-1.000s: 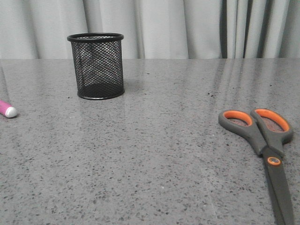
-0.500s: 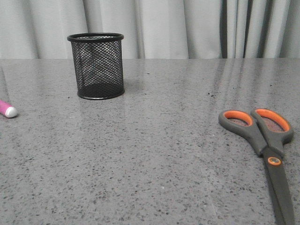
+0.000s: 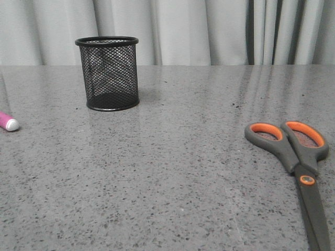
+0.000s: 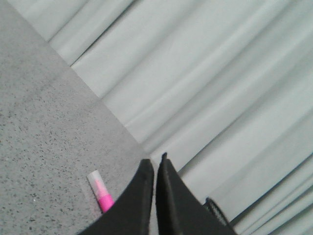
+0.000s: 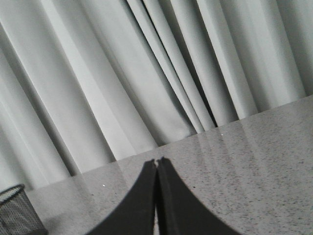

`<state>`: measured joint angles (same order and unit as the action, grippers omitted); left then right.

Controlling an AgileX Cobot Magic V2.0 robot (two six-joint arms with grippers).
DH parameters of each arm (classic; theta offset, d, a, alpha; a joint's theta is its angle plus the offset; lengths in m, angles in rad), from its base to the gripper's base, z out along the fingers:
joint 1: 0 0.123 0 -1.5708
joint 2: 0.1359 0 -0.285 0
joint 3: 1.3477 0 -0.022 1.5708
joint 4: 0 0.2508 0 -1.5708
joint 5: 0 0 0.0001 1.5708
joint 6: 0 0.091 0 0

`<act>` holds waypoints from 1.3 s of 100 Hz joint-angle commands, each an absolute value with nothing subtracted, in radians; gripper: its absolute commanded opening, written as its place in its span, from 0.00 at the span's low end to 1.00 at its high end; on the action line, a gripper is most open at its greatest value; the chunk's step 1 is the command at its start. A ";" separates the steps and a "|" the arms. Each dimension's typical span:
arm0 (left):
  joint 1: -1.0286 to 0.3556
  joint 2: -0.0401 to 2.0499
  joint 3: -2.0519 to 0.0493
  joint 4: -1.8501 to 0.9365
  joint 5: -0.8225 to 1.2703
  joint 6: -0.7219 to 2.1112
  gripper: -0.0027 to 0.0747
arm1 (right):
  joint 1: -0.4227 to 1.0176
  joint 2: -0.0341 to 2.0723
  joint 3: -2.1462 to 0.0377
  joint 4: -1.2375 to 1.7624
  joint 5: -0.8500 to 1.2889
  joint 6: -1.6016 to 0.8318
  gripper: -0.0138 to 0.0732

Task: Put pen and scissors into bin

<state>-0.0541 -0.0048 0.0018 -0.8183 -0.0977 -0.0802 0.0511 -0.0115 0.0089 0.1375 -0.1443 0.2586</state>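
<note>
Pen (image 3: 9, 123): magenta body with whitish cap end, lay flat on the grey speckled table (image 3: 167, 172) at the far left margin of the front view, only the cap end and a short length of barrel in frame; well apart from the bin. Scissors (image 3: 296, 157): dark grey handles lined in orange, orange-ringed pivot, blades shut and pointing toward the near edge, lay flat at the right side, blade tips running out of frame. Bin (image 3: 107, 73): black wire-mesh cup, stood upright at the left rear of the table, apparently empty through the mesh. Task status: judged not begun; neither item was lifted or held, both placements outstanding. Left gripper (image 4: 155, 164): fingers closed together with only a sliver between them, holding nothing, raised above the table with the pen showing just beyond its tips. Right gripper (image 5: 156, 163): fingers pressed together, holding nothing, aimed toward the curtain (image 3: 209, 31), the bin's rim showing at a corner of its view. Clearances: the broad table centre between bin and scissors bore no other items; the bin stood near the rear edge and the curtain, leaving less room behind it; the pen's full extent could not be told.
</note>
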 commanded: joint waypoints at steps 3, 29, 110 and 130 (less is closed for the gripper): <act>-0.052 -0.034 0.005 -0.890 -0.126 -0.084 0.03 | 0.045 -0.025 -0.041 0.138 -0.201 0.283 0.10; -0.052 0.161 -0.285 -0.522 0.118 -0.028 0.51 | 0.060 0.149 -0.236 0.138 -0.015 0.283 0.42; -0.052 1.338 -1.105 -0.206 0.869 -0.408 0.40 | 0.078 0.433 -0.390 0.136 0.236 0.281 0.53; -0.052 1.397 -1.106 -0.197 0.852 -0.458 0.40 | 0.078 0.433 -0.390 0.136 0.234 0.281 0.53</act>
<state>-0.0541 1.4106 -1.0706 -0.1895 0.8957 -0.4275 0.0761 0.4200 -0.3505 0.1391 0.3011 0.2859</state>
